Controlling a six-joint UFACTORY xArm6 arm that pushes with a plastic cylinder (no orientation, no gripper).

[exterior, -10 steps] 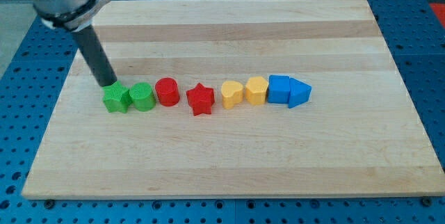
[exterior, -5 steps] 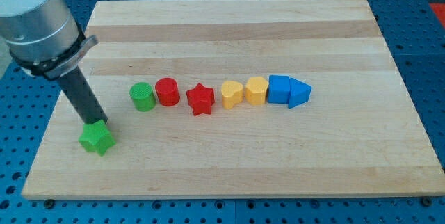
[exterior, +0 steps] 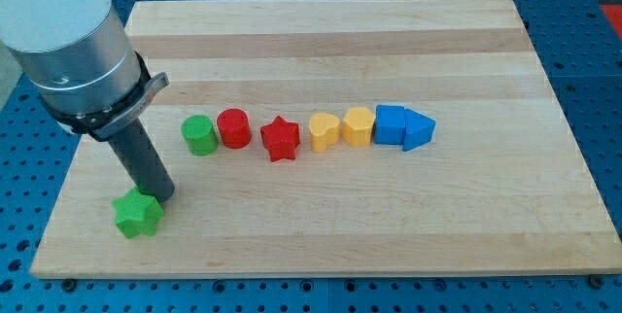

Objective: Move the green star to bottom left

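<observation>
On the blue pegged bench (exterior: 593, 109) lies the wooden board (exterior: 321, 226), and across its middle runs a row from 9 to 3 o'clock: green cylinder (exterior: 198, 135), red cylinder (exterior: 234, 127), red star (exterior: 280, 138), two yellow blocks (exterior: 325, 131) (exterior: 359, 125), blue cube (exterior: 390, 123), blue wedge (exterior: 418, 130). Near the board's 8 o'clock corner sits the green star (exterior: 138, 214), well apart from the row. My tip (exterior: 161, 198) touches the star at its 1 o'clock edge; the rod has no jaws.

No readable text (blocks, board unmarked)

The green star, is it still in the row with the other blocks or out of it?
Out. The green star sits alone near the board's bottom left, apart from the row that starts with the green cylinder. My tip is at its upper right edge.
</observation>
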